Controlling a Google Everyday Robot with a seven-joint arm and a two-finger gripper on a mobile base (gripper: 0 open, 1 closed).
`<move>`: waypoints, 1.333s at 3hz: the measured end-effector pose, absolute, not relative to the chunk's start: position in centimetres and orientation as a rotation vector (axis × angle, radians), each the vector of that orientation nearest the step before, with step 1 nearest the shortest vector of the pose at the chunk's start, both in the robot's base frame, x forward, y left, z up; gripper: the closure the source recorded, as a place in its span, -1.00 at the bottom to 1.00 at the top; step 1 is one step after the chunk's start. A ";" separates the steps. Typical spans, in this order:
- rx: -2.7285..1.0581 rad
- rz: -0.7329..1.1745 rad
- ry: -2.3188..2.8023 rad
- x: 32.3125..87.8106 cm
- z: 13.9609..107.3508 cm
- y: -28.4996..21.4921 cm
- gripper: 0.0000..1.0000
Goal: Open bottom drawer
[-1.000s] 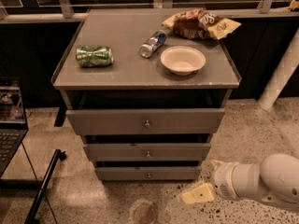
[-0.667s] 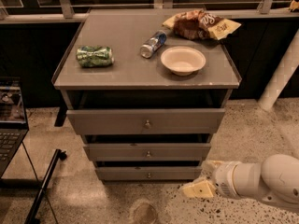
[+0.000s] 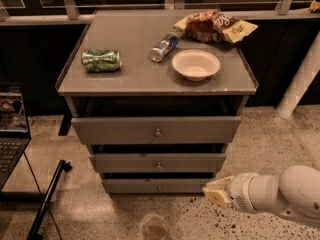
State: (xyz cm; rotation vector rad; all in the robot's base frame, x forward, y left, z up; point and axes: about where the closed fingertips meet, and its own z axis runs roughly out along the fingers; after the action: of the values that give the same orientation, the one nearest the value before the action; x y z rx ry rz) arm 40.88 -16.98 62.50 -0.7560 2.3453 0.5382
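The slim grey bottom drawer with a tiny round metal knob is the lowest of three in the grey bench, with a dark gap above its front. The white arm's yellowish tool hovers by the drawer's right end. I cannot tell how wide the tool is.

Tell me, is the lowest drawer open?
Shut or nearly: bottom drawer front sits furthest back, no inside showing. Gripper hovers at its right, off the knob.

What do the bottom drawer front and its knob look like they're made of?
Bottom drawer: matte grey painted panel, wood or laminate perhaps; flat, even colour, no glare. Its knob: likely metal, a bright glint. The gripper hangs beside that drawer's right end, near the floor.
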 end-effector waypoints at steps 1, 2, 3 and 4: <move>-0.756 0.538 2.345 40.9 62.5 -17.0 0.75; -0.705 0.549 2.332 41.1 61.4 -17.2 1.00; -0.579 0.559 2.284 41.7 58.4 -17.7 1.00; -0.409 0.531 2.217 43.8 54.6 -18.9 1.00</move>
State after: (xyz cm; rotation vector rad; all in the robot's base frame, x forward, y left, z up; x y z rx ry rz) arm 43.79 -18.91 54.60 -0.4086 2.2170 0.5311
